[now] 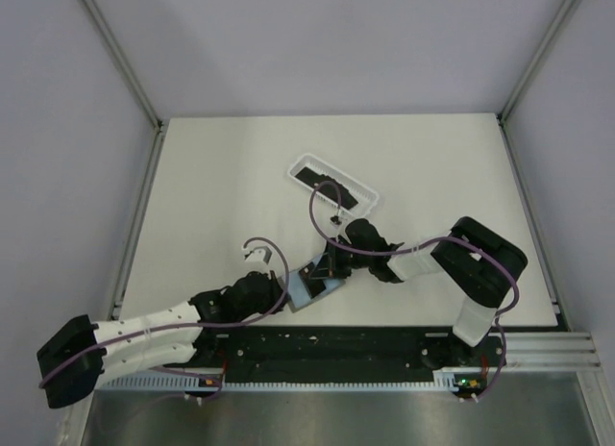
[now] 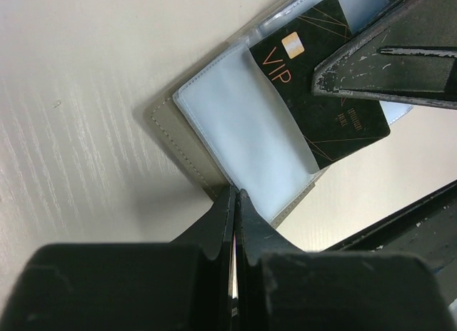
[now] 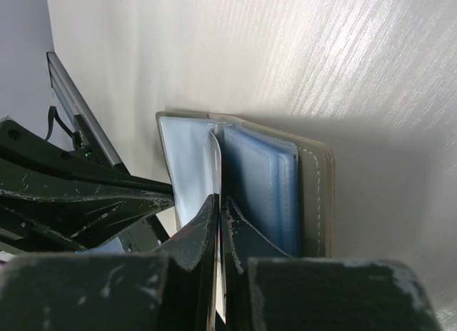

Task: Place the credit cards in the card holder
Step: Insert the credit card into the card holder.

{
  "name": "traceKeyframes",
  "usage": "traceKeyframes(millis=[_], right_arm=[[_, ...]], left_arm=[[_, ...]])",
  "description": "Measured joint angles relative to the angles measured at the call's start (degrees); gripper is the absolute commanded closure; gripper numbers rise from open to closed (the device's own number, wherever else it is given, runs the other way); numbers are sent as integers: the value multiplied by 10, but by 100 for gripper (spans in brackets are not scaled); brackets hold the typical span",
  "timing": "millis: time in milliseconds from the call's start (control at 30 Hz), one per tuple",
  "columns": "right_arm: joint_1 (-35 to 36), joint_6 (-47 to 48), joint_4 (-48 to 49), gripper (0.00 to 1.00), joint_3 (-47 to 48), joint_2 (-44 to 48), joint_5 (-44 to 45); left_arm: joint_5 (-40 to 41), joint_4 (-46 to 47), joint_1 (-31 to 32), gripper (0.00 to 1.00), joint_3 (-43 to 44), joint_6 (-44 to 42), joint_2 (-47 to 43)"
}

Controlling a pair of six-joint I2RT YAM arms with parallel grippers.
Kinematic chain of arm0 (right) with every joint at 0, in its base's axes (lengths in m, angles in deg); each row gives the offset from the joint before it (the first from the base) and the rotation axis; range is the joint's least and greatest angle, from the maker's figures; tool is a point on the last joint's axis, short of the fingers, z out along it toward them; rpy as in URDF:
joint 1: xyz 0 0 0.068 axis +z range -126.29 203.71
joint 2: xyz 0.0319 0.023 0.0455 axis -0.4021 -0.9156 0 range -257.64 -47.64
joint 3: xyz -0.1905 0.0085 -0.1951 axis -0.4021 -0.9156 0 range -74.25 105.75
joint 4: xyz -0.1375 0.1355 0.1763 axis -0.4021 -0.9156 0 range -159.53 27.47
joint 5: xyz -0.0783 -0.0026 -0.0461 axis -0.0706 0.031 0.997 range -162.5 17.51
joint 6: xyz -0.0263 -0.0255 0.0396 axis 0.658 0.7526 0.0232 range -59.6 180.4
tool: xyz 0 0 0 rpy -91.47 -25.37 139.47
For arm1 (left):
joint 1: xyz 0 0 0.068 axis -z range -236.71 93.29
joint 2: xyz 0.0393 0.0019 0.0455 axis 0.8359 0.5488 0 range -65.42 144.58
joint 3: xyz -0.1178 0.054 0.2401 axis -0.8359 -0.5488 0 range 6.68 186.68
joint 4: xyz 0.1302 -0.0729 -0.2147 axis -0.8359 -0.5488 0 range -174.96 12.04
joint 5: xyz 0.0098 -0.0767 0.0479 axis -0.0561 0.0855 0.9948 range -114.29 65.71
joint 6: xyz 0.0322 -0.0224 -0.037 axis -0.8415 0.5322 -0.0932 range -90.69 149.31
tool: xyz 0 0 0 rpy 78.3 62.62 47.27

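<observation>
The right pincer [image 3: 217, 206] pinches the credit card [image 2: 321, 124], its long axis running from far-left to near-right across the card holder [image 2: 235, 131], whose edge the left pincer [image 2: 234, 202] pinches.

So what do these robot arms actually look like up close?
The left arm and right arm both have white links between bulky black joints, with purple cables looping alongside. The left hand and right hand are black, two tapered fingers each, scuffed pale.

The white table [image 1: 211, 177] carries the open card holder [image 1: 306, 292] near its front and a white tray [image 1: 361, 197] farther back.
</observation>
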Motion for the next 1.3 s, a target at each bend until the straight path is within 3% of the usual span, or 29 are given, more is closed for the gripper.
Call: traceKeyframes(millis=[267, 767, 1200, 1300], right_arm=[[-1, 0, 16, 100, -5, -1, -7], [-1, -2, 35, 100, -9, -12, -29], [6, -66, 104, 100, -19, -50, -31], [8, -64, 94, 90, -17, -48, -25]], left_arm=[[-1, 13, 0, 100, 18, 1, 43], [0, 13, 0, 100, 18, 10, 44], [0, 13, 0, 100, 18, 10, 45], [0, 13, 0, 100, 18, 10, 45]])
